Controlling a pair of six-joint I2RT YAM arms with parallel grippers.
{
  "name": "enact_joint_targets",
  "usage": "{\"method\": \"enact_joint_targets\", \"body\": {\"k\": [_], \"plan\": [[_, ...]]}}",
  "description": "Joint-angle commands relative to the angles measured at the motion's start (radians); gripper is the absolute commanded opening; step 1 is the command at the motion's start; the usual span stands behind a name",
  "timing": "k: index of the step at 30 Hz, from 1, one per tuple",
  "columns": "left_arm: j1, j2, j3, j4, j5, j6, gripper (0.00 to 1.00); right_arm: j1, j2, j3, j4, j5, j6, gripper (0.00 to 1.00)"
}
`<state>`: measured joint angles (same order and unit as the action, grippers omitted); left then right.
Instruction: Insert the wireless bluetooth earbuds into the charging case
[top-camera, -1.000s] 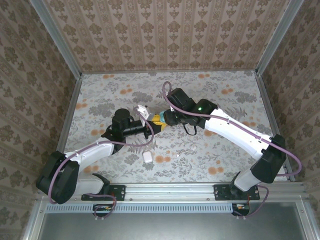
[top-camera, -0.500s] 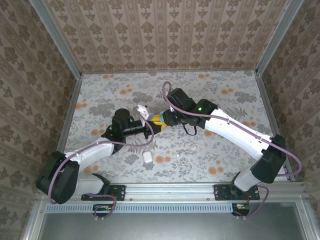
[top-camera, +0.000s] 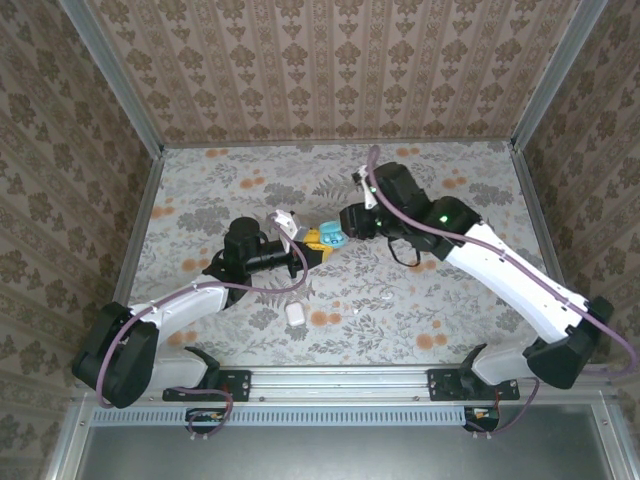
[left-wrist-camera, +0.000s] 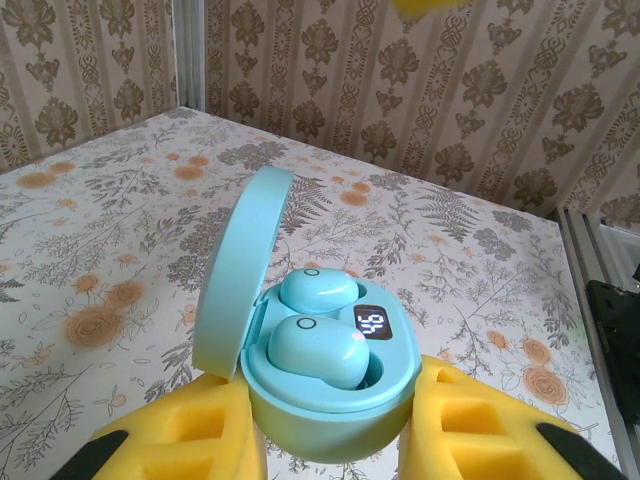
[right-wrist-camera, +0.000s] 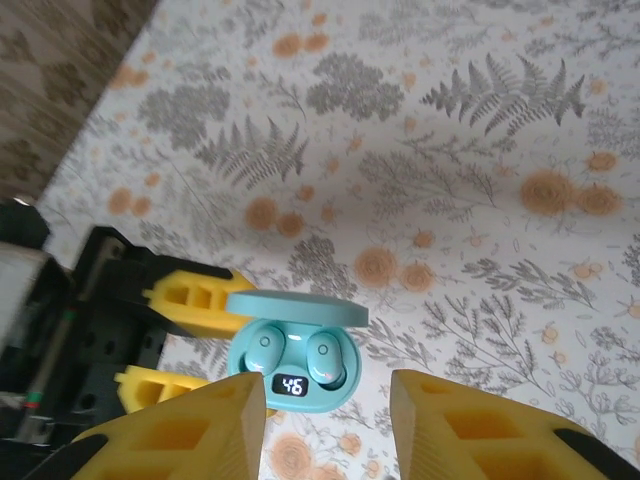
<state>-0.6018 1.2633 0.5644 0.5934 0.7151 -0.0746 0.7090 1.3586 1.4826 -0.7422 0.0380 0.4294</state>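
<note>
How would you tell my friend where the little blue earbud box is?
Start at the flowery table and follow the left arm to its yellow end effector. The teal case sits pinched there, lid open, two teal earbuds inside. Unlike the white case lying on the table, it is gripped and shows a lit number.

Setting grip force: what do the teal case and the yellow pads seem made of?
Case: likely hard plastic, smooth and semi-glossy, with soft highlights on lid and shell. Pads: apparently rubbery plastic, matte, with a smooth surface and moulded cut-outs.
</note>
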Motion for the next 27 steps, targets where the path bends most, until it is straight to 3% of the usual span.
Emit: {"method": "enact_joint_targets", "body": {"k": [1,12,27], "plan": [[-0.006,-0.005,0.032,0.06,0.044,0.015,0.24,-0.054,-0.007,0.016,0.054,-0.141,0.034,0.39],[-0.006,-0.043,0.017,0.09,0.093,0.025,0.24,-0.132,0.156,0.067,0.114,-0.431,0.092,0.42],[0.008,-0.031,0.035,0.103,0.081,0.008,0.24,-0.132,0.105,-0.041,0.106,-0.516,0.108,0.4]]}}
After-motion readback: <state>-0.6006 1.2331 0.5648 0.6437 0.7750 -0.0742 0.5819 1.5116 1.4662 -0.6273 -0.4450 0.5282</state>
